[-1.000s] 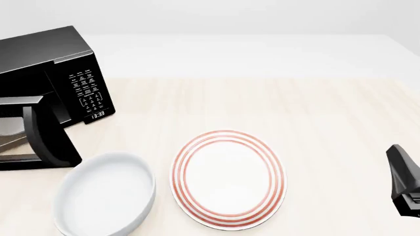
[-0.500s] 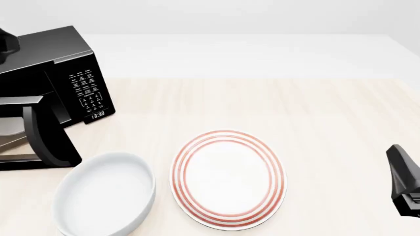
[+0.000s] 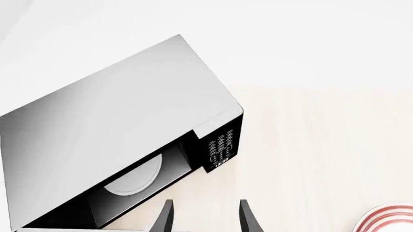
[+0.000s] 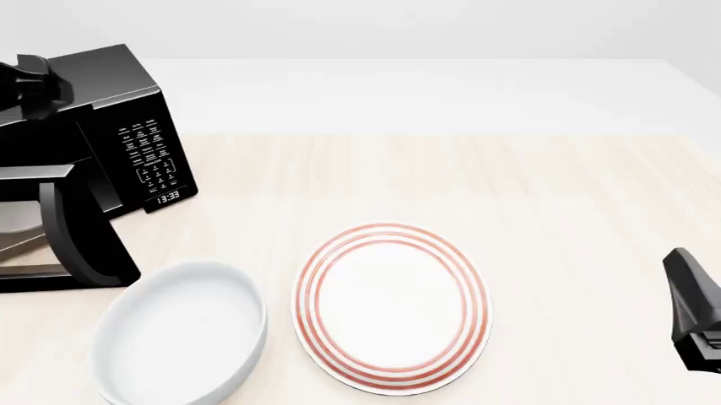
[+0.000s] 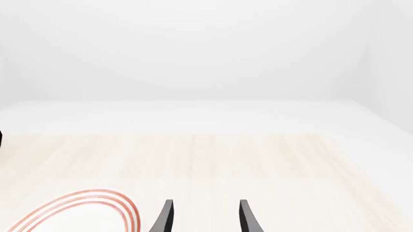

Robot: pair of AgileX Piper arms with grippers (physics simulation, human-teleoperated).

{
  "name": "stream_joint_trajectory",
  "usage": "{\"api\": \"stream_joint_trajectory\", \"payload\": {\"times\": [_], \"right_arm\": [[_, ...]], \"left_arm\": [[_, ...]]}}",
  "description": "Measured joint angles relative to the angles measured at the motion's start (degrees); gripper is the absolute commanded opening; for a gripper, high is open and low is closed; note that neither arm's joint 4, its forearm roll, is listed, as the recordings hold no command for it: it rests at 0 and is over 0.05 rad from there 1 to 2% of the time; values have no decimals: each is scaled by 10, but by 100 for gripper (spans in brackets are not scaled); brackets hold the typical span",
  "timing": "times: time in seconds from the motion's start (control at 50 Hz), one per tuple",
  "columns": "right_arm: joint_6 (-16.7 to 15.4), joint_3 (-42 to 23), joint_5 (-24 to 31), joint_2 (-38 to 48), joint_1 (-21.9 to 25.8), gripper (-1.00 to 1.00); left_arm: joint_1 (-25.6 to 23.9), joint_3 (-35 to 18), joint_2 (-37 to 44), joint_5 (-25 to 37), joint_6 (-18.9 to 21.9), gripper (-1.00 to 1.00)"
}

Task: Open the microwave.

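The glossy black microwave (image 4: 113, 101) stands at the table's left edge. Its door (image 4: 81, 236) stands swung wide open toward the near side, edge-on in the front view. The keypad (image 4: 147, 153) and clock display (image 4: 167, 197) face right. The left wrist view looks down on the microwave (image 3: 116, 125), with the open cavity and the glass turntable (image 3: 137, 178) showing. My left gripper (image 3: 203, 220) is open and empty, high above the microwave. The left arm (image 4: 32, 80) shows over the microwave's top. My right gripper (image 5: 203, 220) is open and empty at the right edge of the table (image 4: 693, 308).
A white plate with red rings (image 4: 393, 308) lies at the near middle; it also shows in the right wrist view (image 5: 77, 212). A white bowl (image 4: 181, 337) stands just in front of the open door. The table is pale wood with a white far part.
The left arm has come into the front view at the top left and moved right over the microwave's top. The door, the dishes and the right arm have not moved.
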Motion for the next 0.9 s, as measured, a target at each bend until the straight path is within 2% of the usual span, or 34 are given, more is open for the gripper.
{"api": "stream_joint_trajectory", "payload": {"times": [0.28, 0.9], "right_arm": [[0, 0, 0, 0, 0, 100], [0, 0, 0, 0, 0, 100]], "left_arm": [[7, -1, 43, -18, 0, 100], [34, -24, 114, -45, 36, 100]]}}
